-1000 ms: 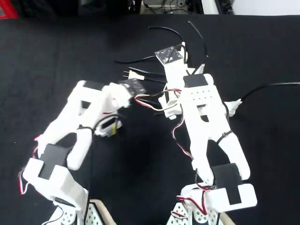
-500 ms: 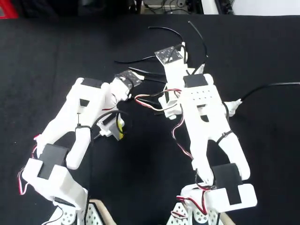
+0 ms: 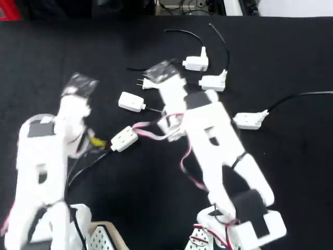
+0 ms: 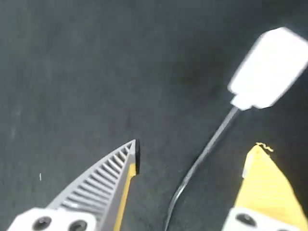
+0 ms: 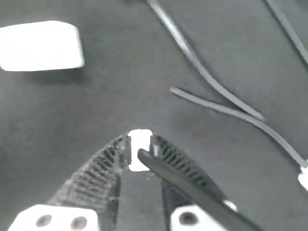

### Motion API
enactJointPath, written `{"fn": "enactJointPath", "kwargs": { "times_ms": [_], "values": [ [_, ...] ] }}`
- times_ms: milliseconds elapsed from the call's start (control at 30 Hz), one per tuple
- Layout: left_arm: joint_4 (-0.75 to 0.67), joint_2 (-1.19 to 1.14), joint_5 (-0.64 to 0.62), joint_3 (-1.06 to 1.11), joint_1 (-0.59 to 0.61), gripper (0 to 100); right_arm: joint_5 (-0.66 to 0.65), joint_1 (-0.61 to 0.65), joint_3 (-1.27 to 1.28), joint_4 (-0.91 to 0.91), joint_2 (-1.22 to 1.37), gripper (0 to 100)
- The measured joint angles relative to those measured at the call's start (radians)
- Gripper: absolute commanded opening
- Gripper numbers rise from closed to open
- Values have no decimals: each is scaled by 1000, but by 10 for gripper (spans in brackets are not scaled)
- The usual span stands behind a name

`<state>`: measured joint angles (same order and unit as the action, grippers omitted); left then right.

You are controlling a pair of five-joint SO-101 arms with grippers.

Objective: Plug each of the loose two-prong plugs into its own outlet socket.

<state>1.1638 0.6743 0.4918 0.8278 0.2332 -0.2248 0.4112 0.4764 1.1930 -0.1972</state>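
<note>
In the right wrist view my right gripper [image 5: 139, 147] is shut on a small white two-prong plug [image 5: 139, 154], whose black cord runs back over one finger. From above, the right gripper [image 3: 161, 71] hovers near another, loose plug [image 3: 148, 83], prongs pointing left. A white outlet socket [image 3: 131, 101] lies just left of it, also showing in the right wrist view [image 5: 41, 45]. My left gripper [image 3: 78, 86] is at the far left, open and holding nothing [image 4: 195, 149], over bare cloth, with a white corded socket [image 4: 272, 67] ahead of it.
More white sockets lie around: one front left [image 3: 124, 139], two at the back [image 3: 195, 63] [image 3: 212, 82], one to the right [image 3: 248, 120]. Thin black cords [image 3: 182, 34] loop over the black cloth at the back and cross the right wrist view [image 5: 211, 84].
The left arm shifted a little further left, uncovering two sockets. The right arm shifted left and forward, its gripper now off the back sockets.
</note>
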Motion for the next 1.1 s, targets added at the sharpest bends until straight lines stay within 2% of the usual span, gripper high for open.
{"fn": "enactJointPath", "kwargs": {
  "times_ms": [100, 167, 433, 567, 733, 867, 1100],
  "values": [
    [-71, 184, 5, 218, 101, 346, 9, 97, 54, -66, -49, 11],
    [-106, 307, 11, 348, 143, 346, 63, 143, 92, -144, -61, 11],
    [-127, 750, 11, 661, 219, 346, 158, 195, 242, -450, -61, 11],
    [-72, 922, 17, 724, 222, 346, 196, 199, 295, -565, -61, 11],
    [46, 1122, 81, 773, 218, 346, 210, 199, 328, -666, -61, 11],
    [57, 1131, 91, 776, 190, 346, 210, 203, 327, -683, -54, 11],
    [57, 1140, 94, 776, 186, 346, 210, 227, 204, -654, 121, 11]
  ]
}}
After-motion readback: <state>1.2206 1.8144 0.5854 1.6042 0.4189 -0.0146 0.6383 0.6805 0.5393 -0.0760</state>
